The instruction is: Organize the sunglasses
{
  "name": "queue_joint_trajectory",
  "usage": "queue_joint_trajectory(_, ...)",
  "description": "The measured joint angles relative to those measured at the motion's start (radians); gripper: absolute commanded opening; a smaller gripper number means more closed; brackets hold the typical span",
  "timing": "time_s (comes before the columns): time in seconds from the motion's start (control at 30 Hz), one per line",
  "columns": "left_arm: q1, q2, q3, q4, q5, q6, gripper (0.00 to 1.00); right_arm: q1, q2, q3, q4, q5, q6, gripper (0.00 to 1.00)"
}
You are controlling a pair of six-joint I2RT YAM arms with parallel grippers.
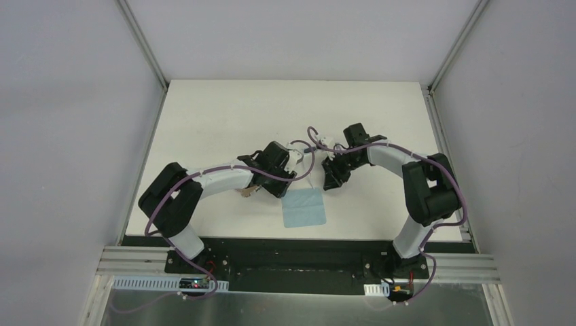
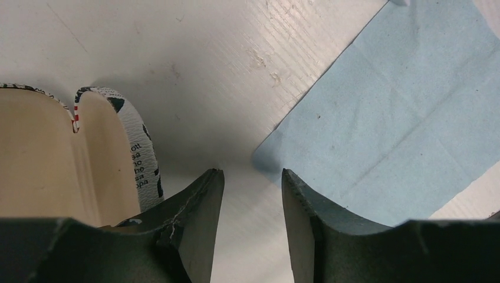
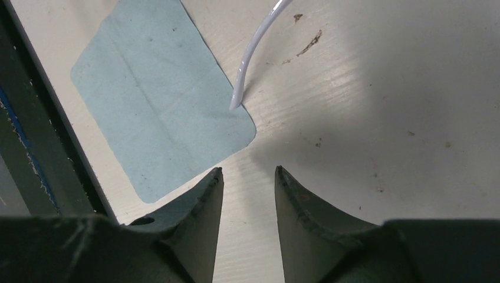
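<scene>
Only one slim white temple arm point(image 3: 250, 56) of the sunglasses shows in the right wrist view, its tip resting at the edge of the light blue cloth point(image 3: 153, 100). In the top view the sunglasses point(image 1: 310, 168) lie between the two grippers, mostly hidden by them. My left gripper point(image 2: 252, 172) is open and empty, low over the table between the open white-and-black printed case point(image 2: 138, 159) and the cloth point(image 2: 401, 106). My right gripper point(image 3: 248, 169) is open and empty, just short of the temple tip. In the top view the left gripper point(image 1: 284, 189) and the right gripper point(image 1: 331, 185) point mostly down, angled toward each other.
The case point(image 1: 248, 191) lies under the left forearm, its tan lining facing up. The cloth point(image 1: 303, 208) lies flat near the table's front edge. The black front rail point(image 3: 35, 147) runs close beside the cloth. Grey walls enclose the table point(image 1: 224, 115) on three sides.
</scene>
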Motion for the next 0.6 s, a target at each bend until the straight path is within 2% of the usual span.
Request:
queue_joint_trajectory(0.17, 0.0, 0.008, 0.0, 0.01, 0.006, 0.002, 0.32, 0.011, 0.0, 0.0, 0.008, 0.001, 0.008, 0.41)
queue_joint_trajectory(0.6, 0.006, 0.013, -0.004, 0.023, 0.02, 0.033, 0.24, 0.017, 0.0, 0.0, 0.031, 0.026, 0.027, 0.43)
